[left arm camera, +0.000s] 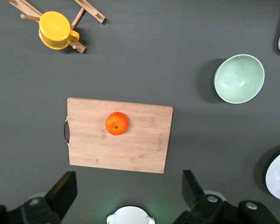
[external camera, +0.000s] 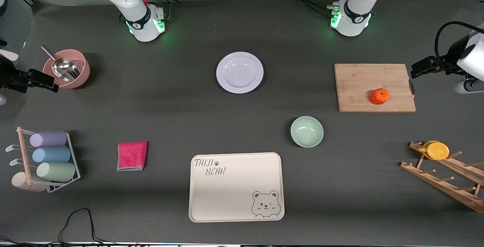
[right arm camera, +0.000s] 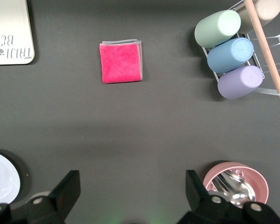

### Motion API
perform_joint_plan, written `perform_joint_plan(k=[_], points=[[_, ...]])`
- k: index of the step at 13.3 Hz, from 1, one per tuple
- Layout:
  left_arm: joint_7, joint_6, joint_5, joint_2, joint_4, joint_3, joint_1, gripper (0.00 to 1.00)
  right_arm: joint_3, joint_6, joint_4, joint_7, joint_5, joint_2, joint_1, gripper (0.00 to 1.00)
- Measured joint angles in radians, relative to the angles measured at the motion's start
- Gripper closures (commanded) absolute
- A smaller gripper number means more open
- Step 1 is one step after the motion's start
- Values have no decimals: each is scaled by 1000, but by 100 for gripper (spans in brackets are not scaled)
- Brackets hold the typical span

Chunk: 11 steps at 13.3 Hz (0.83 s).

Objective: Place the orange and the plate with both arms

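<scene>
The table (external camera: 159,209) is covered in dark grey. Two white arms are mounted at its far edge, each base lit green. The left arm (external camera: 355,12) is raised and bent outward, so that the left gripper (external camera: 419,67) is held in the air over the table edge at that arm's end, just beside the cutting board (external camera: 363,82). In the left wrist view its two dark fingers (left arm camera: 60,193) are seen spread wide, released, with nothing between them. The right arm (external camera: 128,1) is posed as a mirror image: the right gripper (external camera: 38,80) is held over the table beside the pink bowl (external camera: 79,76), which contains a metal scoop (external camera: 64,68). Its fingers (right arm camera: 67,191) are likewise spread apart and empty.

The cream bear-print tray (external camera: 236,186) lies nearest the front camera, midway along the table. The cutting board lies toward the left arm's end. The plate (external camera: 239,72) is located between the two bases, farther from the camera than the tray. The pale-green bowl (external camera: 306,131) is placed between plate, tray and board. The orange (external camera: 379,96) rests on the cutting board, near the board's edge closest to the camera.
</scene>
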Motion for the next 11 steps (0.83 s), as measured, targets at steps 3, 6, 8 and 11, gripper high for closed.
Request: perform_joint_plan(k=[3, 6, 8, 11], points=[[7, 0, 0, 0, 2, 1, 0, 0, 0, 0, 0, 0, 0, 0, 0, 0], [7, 0, 0, 0, 2, 4, 0, 0, 0, 0, 0, 0, 0, 0, 0, 0], [8, 1, 1, 0, 3, 5, 0, 0, 0, -1, 0, 1, 0, -2, 3, 0], [11, 1, 4, 3, 12, 8, 3, 0, 6, -27, 0, 31, 1, -19, 12, 0]])
